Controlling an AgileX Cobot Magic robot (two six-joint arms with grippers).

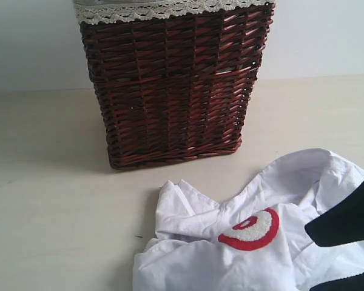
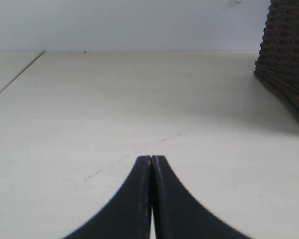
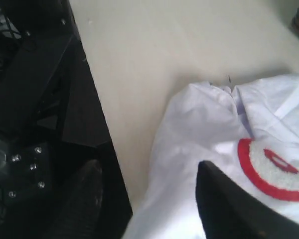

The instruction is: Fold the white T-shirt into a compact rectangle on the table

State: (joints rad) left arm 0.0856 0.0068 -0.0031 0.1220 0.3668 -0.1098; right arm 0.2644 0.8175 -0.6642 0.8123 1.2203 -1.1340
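The white T-shirt (image 1: 194, 260) lies crumpled on the table (image 1: 48, 200) at the near right, its fuzzy white letter on a red patch (image 1: 252, 230) facing up. My right gripper (image 1: 315, 260) hovers open over the shirt's right part. In the right wrist view the right gripper (image 3: 148, 167) spreads wide, one finger over the T-shirt (image 3: 204, 124) beside the red patch (image 3: 269, 172), the other past the table's edge. My left gripper (image 2: 151, 158) is shut and empty over bare table (image 2: 114, 99), away from the shirt.
A dark wicker basket (image 1: 173, 85) with cream lace trim (image 1: 151, 11) stands at the back centre, and the basket (image 2: 286, 59) also shows in the left wrist view. The table edge (image 3: 102, 119) runs beside the shirt, with dark equipment (image 3: 30, 99) below it.
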